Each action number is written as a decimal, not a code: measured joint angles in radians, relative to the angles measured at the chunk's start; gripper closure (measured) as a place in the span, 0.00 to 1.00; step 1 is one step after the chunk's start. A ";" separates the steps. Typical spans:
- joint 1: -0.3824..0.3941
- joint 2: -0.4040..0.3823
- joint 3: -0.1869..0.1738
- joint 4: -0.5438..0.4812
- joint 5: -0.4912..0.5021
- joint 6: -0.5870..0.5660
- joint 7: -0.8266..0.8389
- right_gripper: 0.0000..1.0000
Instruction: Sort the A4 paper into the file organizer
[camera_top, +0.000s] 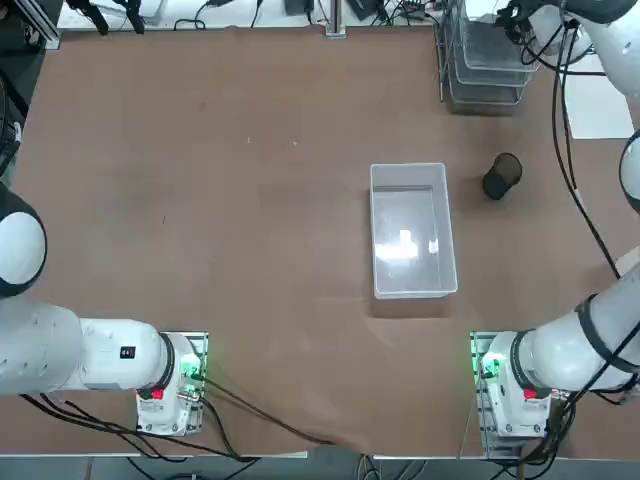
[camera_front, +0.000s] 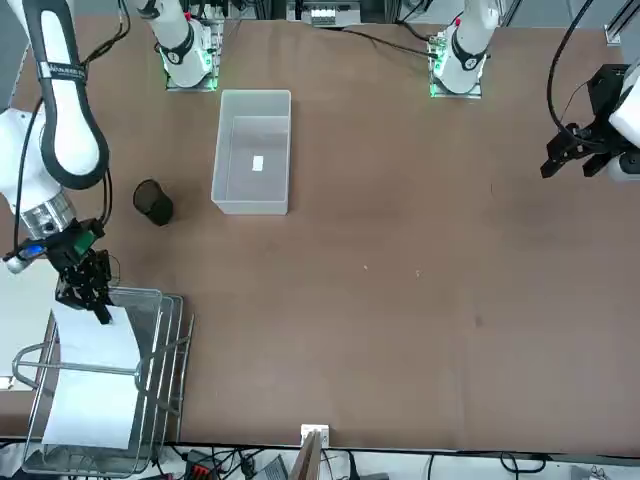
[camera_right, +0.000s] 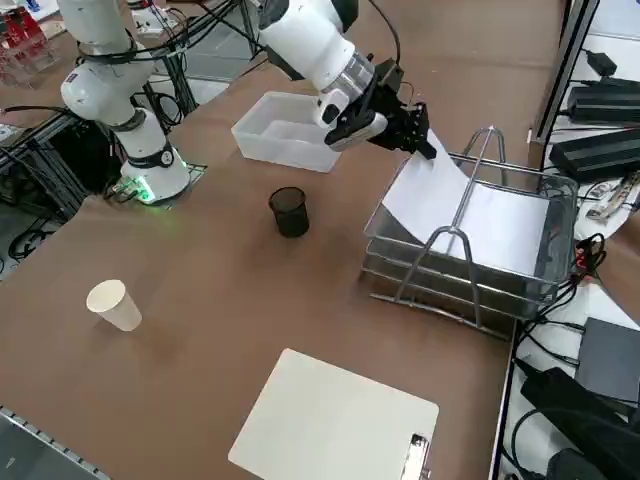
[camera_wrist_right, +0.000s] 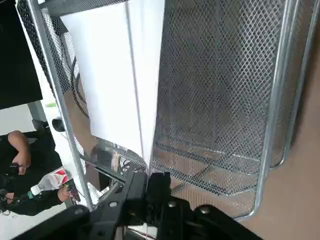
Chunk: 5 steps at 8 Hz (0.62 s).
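The A4 paper (camera_right: 470, 210) is a white sheet that slopes down into the top tier of the file organizer (camera_right: 450, 290), a silver wire-mesh rack at the table's far right corner. My right gripper (camera_right: 425, 140) is shut on the sheet's raised near edge, just above the rack's open end. From the front, the gripper (camera_front: 95, 300) pinches the paper (camera_front: 95, 385) at the organizer (camera_front: 165, 340) mouth. In the wrist view the fingers (camera_wrist_right: 150, 182) clamp the paper (camera_wrist_right: 115, 75), which curves over the mesh floor (camera_wrist_right: 225, 90). From overhead the organizer (camera_top: 485, 85) shows at the top right.
A clear plastic bin (camera_top: 410, 290) stands mid-table with a black mesh cup (camera_top: 502, 176) beside it. A paper cup (camera_right: 113, 304) and a white clipboard (camera_right: 335, 420) lie near the right side edge. A person (camera_wrist_right: 20, 170) shows beyond the rack.
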 joint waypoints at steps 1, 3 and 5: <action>0.002 0.014 0.000 0.003 0.000 0.005 0.000 0.97; 0.006 0.031 0.000 0.004 -0.002 0.009 -0.035 0.87; 0.010 0.033 0.000 0.003 -0.009 -0.001 -0.115 0.51</action>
